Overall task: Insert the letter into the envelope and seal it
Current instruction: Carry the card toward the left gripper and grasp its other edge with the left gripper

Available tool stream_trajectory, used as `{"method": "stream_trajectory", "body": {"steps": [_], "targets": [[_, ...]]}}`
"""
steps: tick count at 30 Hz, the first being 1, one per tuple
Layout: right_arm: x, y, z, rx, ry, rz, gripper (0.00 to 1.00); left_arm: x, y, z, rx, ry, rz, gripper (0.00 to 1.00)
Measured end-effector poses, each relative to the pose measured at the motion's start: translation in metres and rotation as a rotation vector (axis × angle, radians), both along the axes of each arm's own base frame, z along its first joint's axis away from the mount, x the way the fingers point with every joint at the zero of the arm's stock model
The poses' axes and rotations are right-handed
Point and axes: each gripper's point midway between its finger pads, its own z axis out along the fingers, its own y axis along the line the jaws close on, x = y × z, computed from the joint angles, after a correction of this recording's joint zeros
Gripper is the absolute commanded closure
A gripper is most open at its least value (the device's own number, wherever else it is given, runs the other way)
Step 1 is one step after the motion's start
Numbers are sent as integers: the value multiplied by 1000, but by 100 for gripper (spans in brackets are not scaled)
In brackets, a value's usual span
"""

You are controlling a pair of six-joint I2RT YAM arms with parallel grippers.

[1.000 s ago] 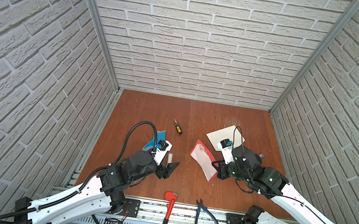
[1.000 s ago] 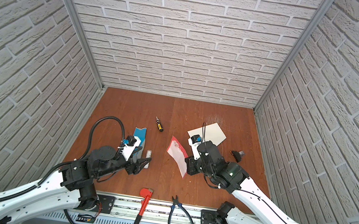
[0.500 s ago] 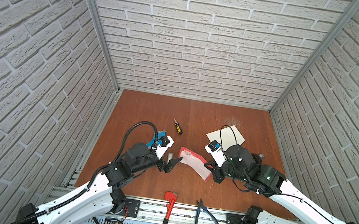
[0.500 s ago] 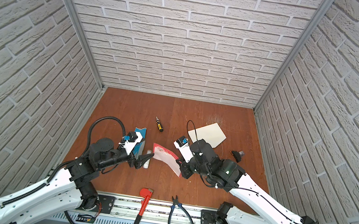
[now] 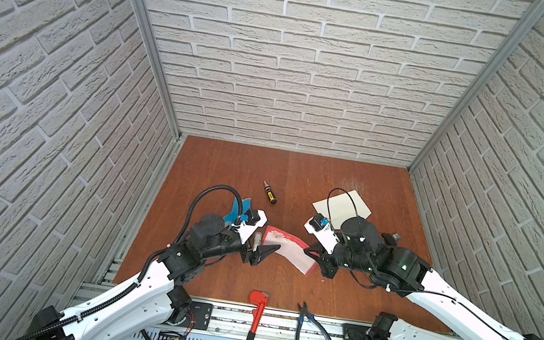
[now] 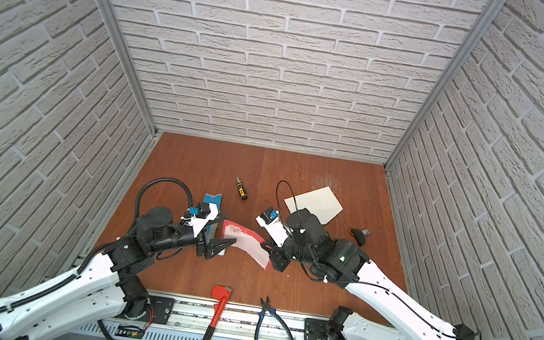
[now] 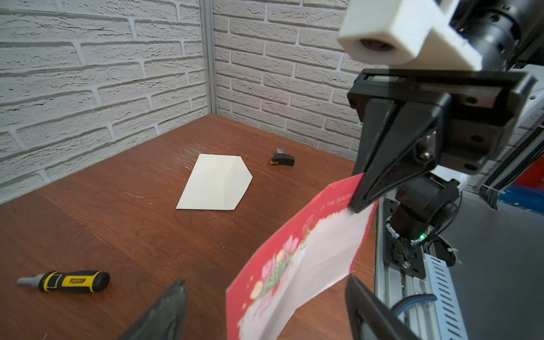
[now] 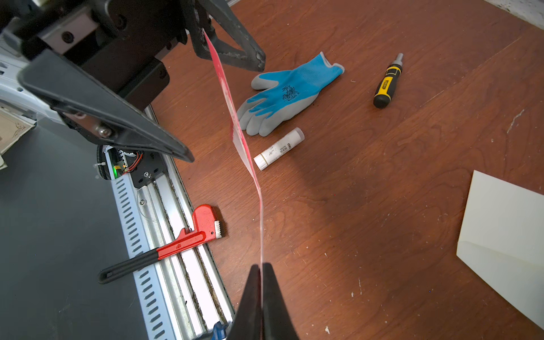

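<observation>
The letter [image 5: 288,249], a pink card with red edging, hangs bowed in the air between the two arms. My right gripper [image 8: 261,266] is shut on its right end; in a top view this gripper [image 6: 268,250] sits at the card's upper right corner. My left gripper [image 7: 265,282] is open, and the letter's [image 7: 300,265] near end lies between its spread fingers without touching either. In a top view the left gripper [image 6: 231,229] straddles the card's left end. The cream envelope [image 5: 348,208] lies flat at the back right, its flap open [image 7: 217,182].
A blue glove [image 8: 288,91] and a white glue stick [image 8: 278,148] lie under the left arm. A yellow-black screwdriver [image 5: 270,192] lies mid-table. A red pipe wrench [image 5: 257,306] and pliers [image 5: 307,317] rest on the front rail. A small black part [image 6: 359,235] sits at the right.
The right gripper has lifted the letter off the table and swung it left. The left gripper has moved in until its open fingers flank the card's left end.
</observation>
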Motion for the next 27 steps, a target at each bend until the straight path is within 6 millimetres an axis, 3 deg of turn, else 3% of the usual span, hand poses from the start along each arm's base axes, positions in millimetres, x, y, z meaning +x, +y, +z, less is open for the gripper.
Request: {"method": "stream_trajectory", "body": {"steps": [4, 13, 15, 17, 19, 23, 27], "targets": [[0, 3, 3, 15, -10, 14, 94, -5, -2, 3, -14, 4, -31, 31], [1, 4, 11, 37, -36, 15, 93, -6, -8, -6, -2, 48, -62, 84], [1, 3, 11, 38, -41, 14, 85, -7, -7, -5, -6, 50, -58, 98], [2, 2, 12, 38, -47, 9, 68, -8, -5, -3, -9, 52, -55, 100], [2, 1, 13, 38, -57, 3, 57, -10, -3, 0, -13, 46, -49, 100], [5, -9, 16, 60, -96, -49, 45, -6, 3, 14, -39, 46, -2, 100], [8, -23, 14, 106, -144, -128, 41, 0, 11, 23, -75, 73, 67, 100]]}}
